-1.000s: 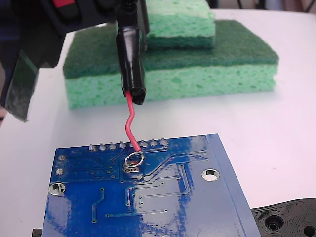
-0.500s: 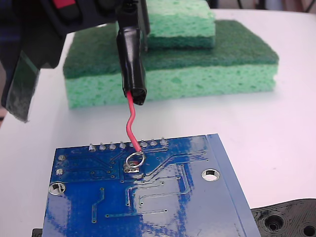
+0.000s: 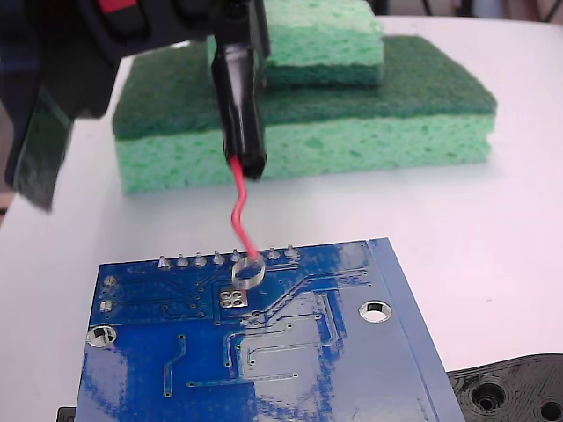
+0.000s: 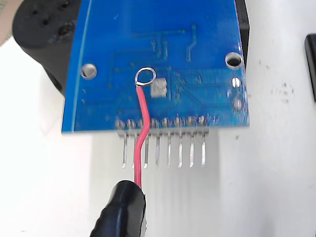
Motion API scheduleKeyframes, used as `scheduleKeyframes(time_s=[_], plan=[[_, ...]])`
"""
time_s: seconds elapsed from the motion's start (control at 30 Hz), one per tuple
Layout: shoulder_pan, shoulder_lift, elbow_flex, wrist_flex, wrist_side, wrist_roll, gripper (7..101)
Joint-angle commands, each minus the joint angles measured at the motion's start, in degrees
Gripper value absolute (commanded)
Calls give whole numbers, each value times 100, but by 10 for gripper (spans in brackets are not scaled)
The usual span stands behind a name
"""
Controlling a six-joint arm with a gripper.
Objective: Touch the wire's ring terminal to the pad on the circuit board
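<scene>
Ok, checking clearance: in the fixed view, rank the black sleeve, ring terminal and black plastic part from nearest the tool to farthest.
1. Black sleeve, hanging from the tool, upper left.
2. Ring terminal, centre, below the sleeve.
3. Black plastic part, bottom right corner.

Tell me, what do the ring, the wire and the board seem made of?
Ring: bare silvery metal, it glints. Wire: red, smooth plastic-looking insulation; the core is hidden. Board: rigid glossy blue laminate, probably lacquered, with thin traces and light reflections.
</scene>
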Motion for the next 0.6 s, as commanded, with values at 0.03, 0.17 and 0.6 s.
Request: scheduleKeyframes(time_s=[0.03,0.17,0.6], plan=[[-44,281,18,123,18,9,1003],[-211,896,53,519,220,44,1003],[-809,2013,747,729,580,193,1003]])
